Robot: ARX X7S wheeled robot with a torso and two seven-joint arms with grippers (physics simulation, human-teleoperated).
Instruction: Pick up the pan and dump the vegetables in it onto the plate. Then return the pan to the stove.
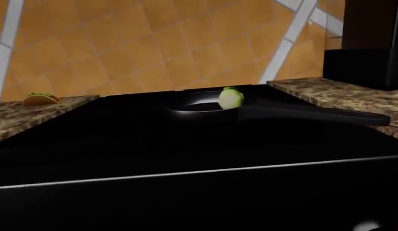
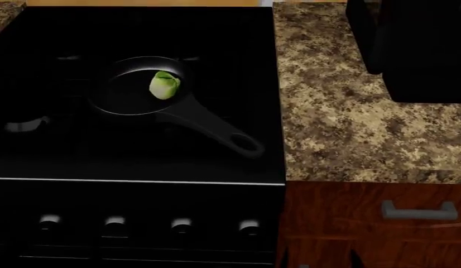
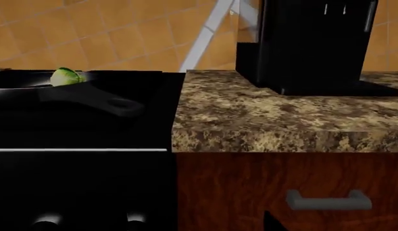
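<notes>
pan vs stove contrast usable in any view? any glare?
Head view: pan is black on the black stove, outlined only by rim glare. Left wrist view: a bright rim arc beside the sprout, the rest merging into black. Right wrist view: handle faintly lit; sprout stands out everywhere.

The pan (image 2: pixel 137 86) sits alone on the stove (image 2: pixel 81 151), its long handle (image 2: pixel 215 133) angled toward the granite tabletop (image 2: pixel 350 111) with bare cooktop on every side of it. A black appliance (image 2: pixel 413 44) blocks the tabletop's far right, while the near stretch beside the handle lies open.
</notes>
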